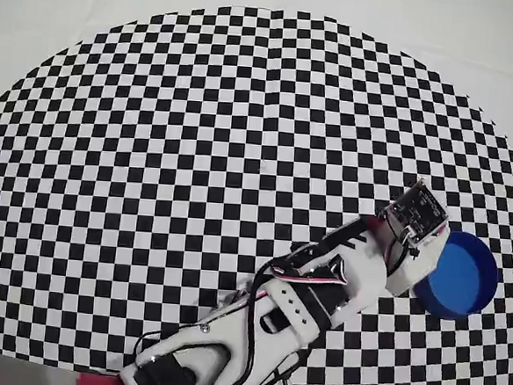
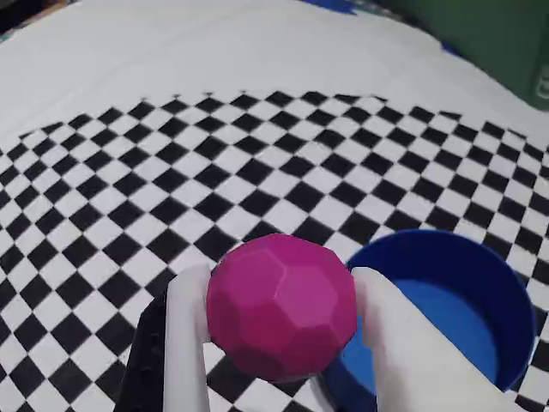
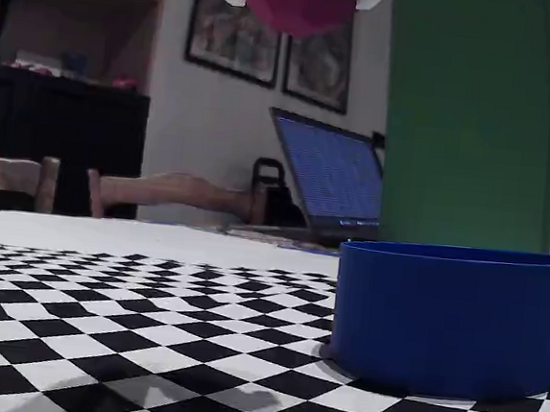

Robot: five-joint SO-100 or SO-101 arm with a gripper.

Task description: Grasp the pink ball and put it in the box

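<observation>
A: Magenta and faceted, the pink ball [image 2: 281, 307] sits pinched between the two white fingers [image 2: 187, 343] of the gripper [image 2: 283, 343], which are closed onto its sides in the wrist view.

B: And where is it relative to the table?

A: Lifted well clear. In the fixed view the ball [image 3: 300, 4] hangs at the top of the frame, high above the checkered mat [image 3: 102, 307], with the box [image 3: 453, 318] standing lower down and to the right.

B: Is it over the box?

A: Not quite, I'd judge. The wrist view puts the blue box [image 2: 480, 283] just beside the ball, off to the right, its open floor partly hidden by the right-hand finger. From overhead, the ball itself is hidden under the arm [image 1: 320, 285], whose tip reaches the box's [image 1: 462, 277] left rim.

B: So which step is this?

A: The carry: grasp done, release not yet. The next move calls for a small shift toward the box's centre, then parting the fingers so the ball drops inside rather than striking the rim
</observation>
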